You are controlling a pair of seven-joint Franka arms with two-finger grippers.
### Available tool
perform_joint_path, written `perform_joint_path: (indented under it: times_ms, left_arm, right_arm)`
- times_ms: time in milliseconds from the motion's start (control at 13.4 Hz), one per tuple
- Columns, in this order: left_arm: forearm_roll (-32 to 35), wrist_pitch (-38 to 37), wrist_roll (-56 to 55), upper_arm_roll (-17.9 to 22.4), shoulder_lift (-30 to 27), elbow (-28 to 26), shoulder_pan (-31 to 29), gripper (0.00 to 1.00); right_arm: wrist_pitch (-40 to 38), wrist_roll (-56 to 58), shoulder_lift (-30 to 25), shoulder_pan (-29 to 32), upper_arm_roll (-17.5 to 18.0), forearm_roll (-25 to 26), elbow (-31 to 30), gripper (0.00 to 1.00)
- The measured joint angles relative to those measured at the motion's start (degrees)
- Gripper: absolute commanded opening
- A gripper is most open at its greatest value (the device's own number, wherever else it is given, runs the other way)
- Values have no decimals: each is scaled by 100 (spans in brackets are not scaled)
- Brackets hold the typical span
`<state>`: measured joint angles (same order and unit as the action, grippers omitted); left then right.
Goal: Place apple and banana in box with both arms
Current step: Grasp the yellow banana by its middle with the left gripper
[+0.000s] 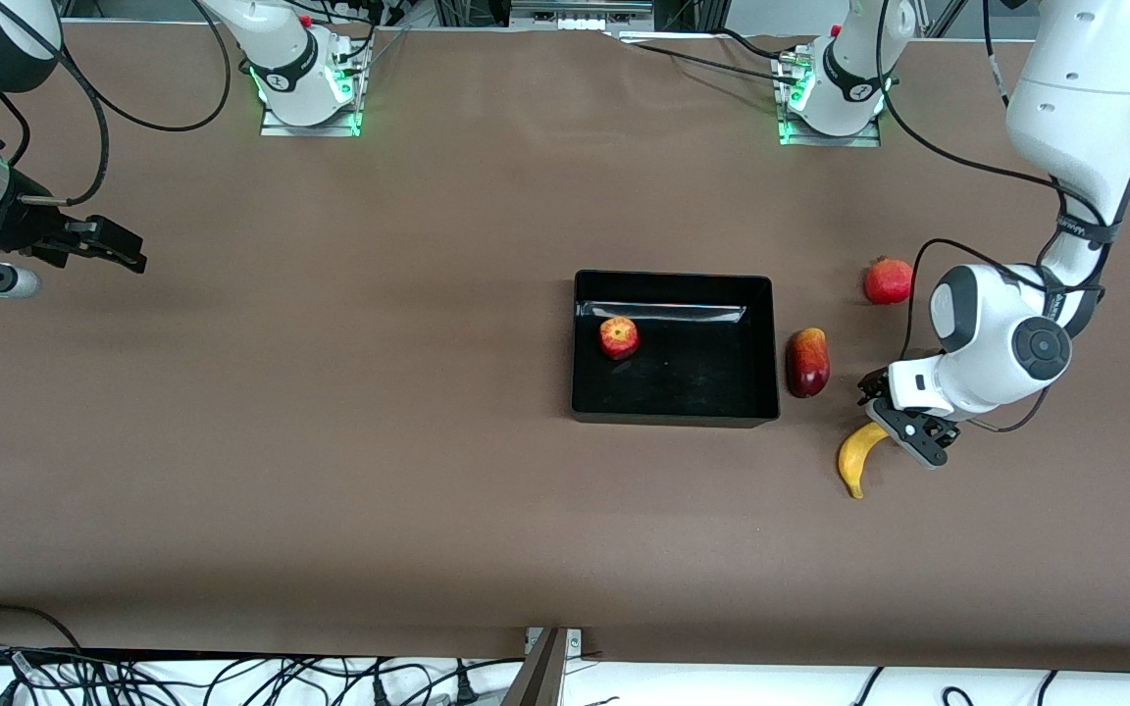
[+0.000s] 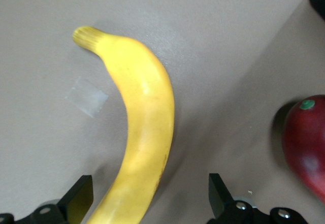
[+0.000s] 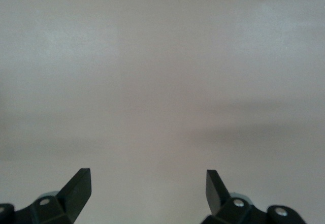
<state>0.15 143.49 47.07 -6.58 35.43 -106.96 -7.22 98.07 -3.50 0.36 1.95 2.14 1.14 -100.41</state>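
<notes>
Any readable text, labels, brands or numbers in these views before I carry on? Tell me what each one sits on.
Nothing can be read in any view.
Sticker on the dark red oval fruit: a small green dot, no legible print.
Band on the left arm: pale marks, too small to read.
Banana, apple, box: no markings visible.

My front camera sits high across the table [image 1: 330, 471], facing both arm bases and taking in the whole surface around the box [image 1: 673, 412]. My left wrist camera looks steeply down, close over the banana [image 2: 142, 132], which the front view also shows, just beside the box. My right wrist camera faces only bare tabletop, well apart from the box.
</notes>
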Motion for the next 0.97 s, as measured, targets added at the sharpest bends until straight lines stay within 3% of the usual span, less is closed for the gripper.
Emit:
perform_joint_path:
  times_ms: [75, 149, 672, 970]
  left_arm:
    - [0, 6, 4, -6, 8, 1, 8, 36]
    - [0, 11, 5, -11, 7, 11, 16, 0]
    - [0, 16, -13, -23, -23, 101, 57, 0]
    - [-252, -576, -451, -227, -746, 271, 268, 0]
  right_arm:
    - [0, 0, -1, -3, 31, 0, 0, 100]
    - [0, -1, -1, -6, 65, 0, 0, 100]
    - [0, -5, -2, -12, 109, 0, 0, 100]
    - [0, -5, -4, -12, 109, 0, 0, 100]
